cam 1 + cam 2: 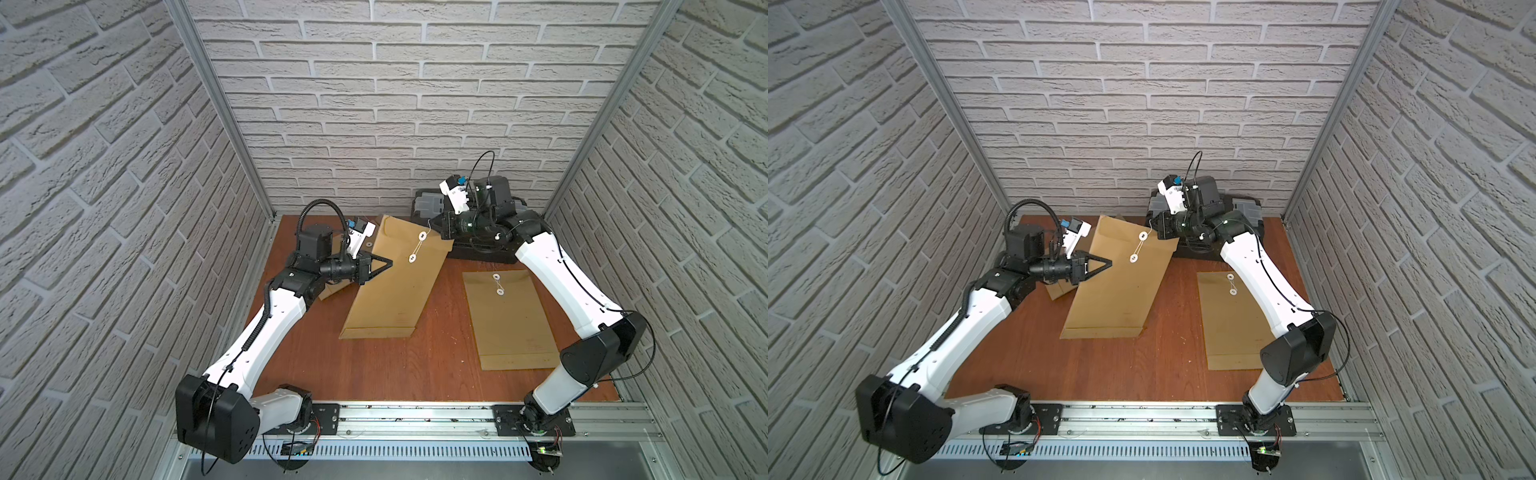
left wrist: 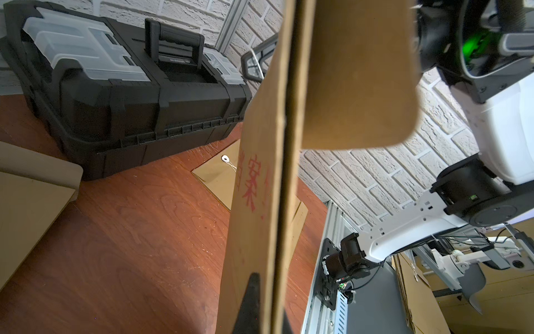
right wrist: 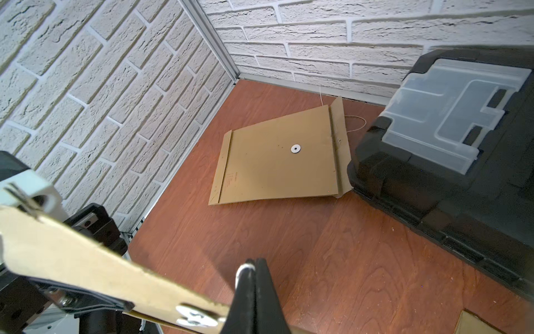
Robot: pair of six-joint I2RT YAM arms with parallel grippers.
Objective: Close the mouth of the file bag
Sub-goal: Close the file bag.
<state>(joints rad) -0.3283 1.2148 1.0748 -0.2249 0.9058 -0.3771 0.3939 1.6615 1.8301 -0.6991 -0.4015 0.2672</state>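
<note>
The brown file bag (image 1: 399,291) (image 1: 1121,291) hangs tilted above the table, its lower end clear of the wood. Two white discs (image 1: 422,237) (image 1: 412,258) sit near its mouth with white string running between them. My left gripper (image 1: 390,263) (image 2: 268,312) is shut on the bag's left edge (image 2: 260,173), and the flap (image 2: 361,72) bends off beside it. My right gripper (image 1: 434,227) (image 3: 254,277) is at the bag's upper right corner, shut on the white string (image 3: 241,273), right beside a disc (image 3: 196,316).
A second file bag (image 1: 511,320) lies flat at the right. A third file bag (image 3: 277,162) lies under my left arm near the back left corner. A black toolbox (image 2: 115,101) (image 3: 448,144) stands against the back wall. Brick walls enclose three sides.
</note>
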